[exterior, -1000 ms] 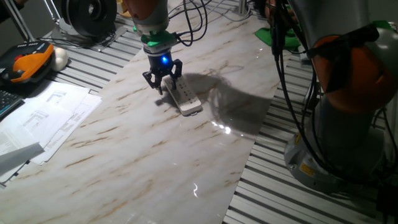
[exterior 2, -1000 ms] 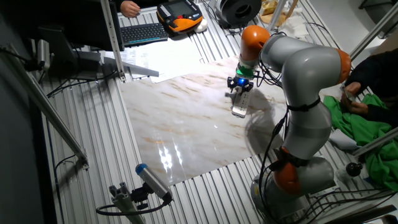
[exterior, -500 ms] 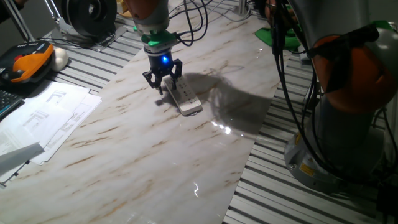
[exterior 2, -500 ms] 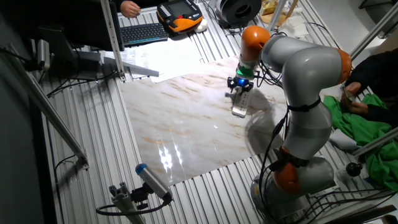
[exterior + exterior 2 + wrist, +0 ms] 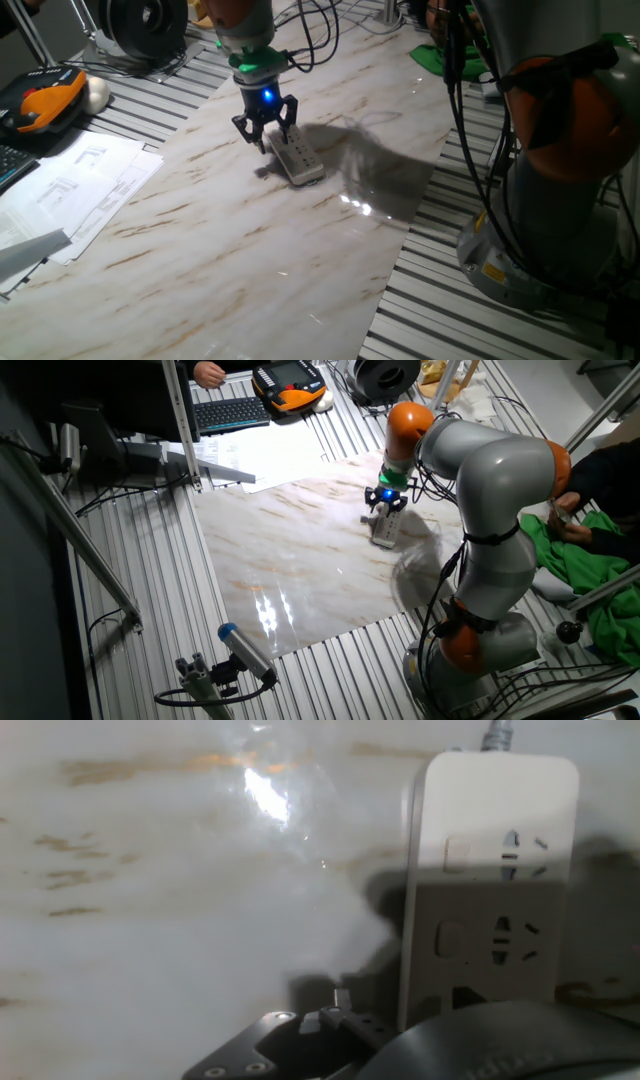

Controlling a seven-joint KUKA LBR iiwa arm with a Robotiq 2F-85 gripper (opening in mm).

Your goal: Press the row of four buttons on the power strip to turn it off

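The jaws are seen spread in one fixed view, with the gripper (image 5: 266, 128) set over the far end of the power strip (image 5: 297, 160); whether anything is gripped cannot be told. In that view the strip lies on the marble-patterned board (image 5: 230, 230), with paper sheets (image 5: 70, 195) well apart at the left.

In the other fixed view the gripper (image 5: 385, 510) is found directly above the strip (image 5: 385, 532), and contact cannot be judged.

In the hand view the power strip (image 5: 490, 880) is observed at the right, flat on the board. Two of the row of four buttons (image 5: 453, 895) are made out beside the sockets; the rest are hidden behind a dark housing (image 5: 480, 1045).
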